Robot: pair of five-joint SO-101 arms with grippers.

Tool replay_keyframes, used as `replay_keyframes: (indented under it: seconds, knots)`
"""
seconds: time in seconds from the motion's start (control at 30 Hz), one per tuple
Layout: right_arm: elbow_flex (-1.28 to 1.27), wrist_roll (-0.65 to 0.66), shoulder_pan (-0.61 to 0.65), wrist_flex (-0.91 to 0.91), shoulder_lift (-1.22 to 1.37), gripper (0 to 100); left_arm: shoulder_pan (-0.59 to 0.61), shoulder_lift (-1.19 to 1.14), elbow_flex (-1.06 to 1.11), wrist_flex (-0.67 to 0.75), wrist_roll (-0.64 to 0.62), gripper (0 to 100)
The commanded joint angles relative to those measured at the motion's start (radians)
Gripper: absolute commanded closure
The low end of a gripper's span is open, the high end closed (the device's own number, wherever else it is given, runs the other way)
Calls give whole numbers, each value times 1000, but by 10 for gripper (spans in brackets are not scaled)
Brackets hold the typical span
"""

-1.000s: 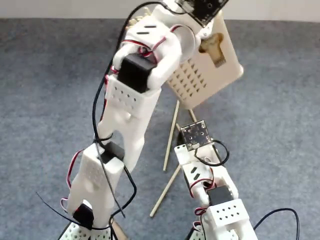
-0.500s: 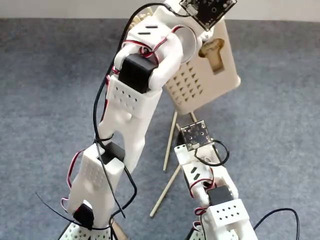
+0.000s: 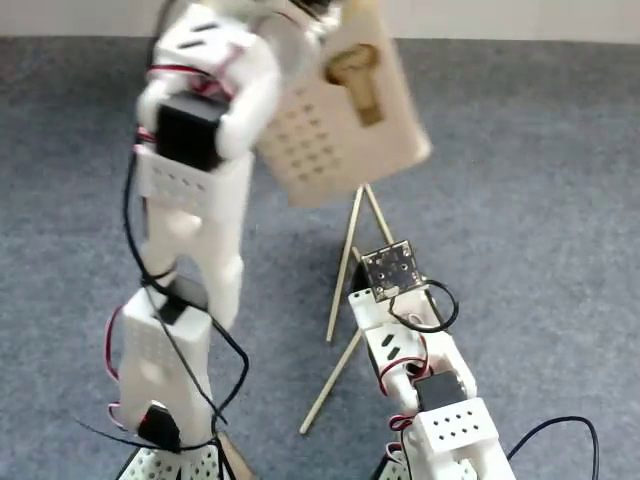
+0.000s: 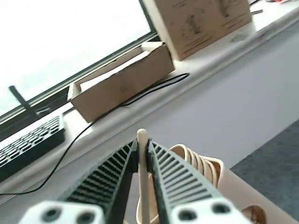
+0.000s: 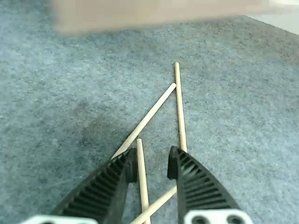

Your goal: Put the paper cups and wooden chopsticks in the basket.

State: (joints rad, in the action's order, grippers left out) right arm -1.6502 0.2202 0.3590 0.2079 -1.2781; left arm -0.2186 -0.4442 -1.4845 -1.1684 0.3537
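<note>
Grey carpet (image 3: 540,200) underlies everything in the high view. Shows the basket (image 3: 340,130) lifted off the surface and tilted, hanging from the raised left arm, perforated wall and handle slot turned toward the camera. Leaves the wooden chopsticks (image 3: 343,265) loose on the carpet just below it, crossing near their far ends, directly ahead of the low right arm.

Looks out, from the left wrist, over a white ledge (image 4: 210,70) with cardboard boxes (image 4: 121,79) and a cable under a bright window. Adds what the overhead angle hides: the left gripper (image 4: 142,142) pinched shut on a thin pale upright edge, most likely the basket's rim, which would explain the lift and tilt. Reveals too the stacked rims of paper cups (image 4: 198,161), apparently sitting inside the basket.

Peers obliquely down at the carpet from the right wrist. Finds the right gripper (image 5: 153,158) with jaws apart, straddling the near end of one chopstick (image 5: 141,172), others fanned just beyond. Suggests readiness to close on that stick.
</note>
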Motion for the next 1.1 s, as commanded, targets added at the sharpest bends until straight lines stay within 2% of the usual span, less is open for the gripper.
replay_keyframes:
  seconds: [0.0,0.23,0.53,0.8,1.07]
  knots:
    - [-21,11,10,-18,-19,875,59,88,-21,2,15,995]
    - [-21,11,10,-18,-19,875,51,113,-15,-51,15,995]
    - [-21,11,10,-18,-19,875,-31,99,-13,-176,15,995]
    - [-21,11,7,-18,-19,875,111,61,-13,-186,54,995]
    - [-21,11,8,-18,-19,875,214,-13,-13,-342,-55,995]
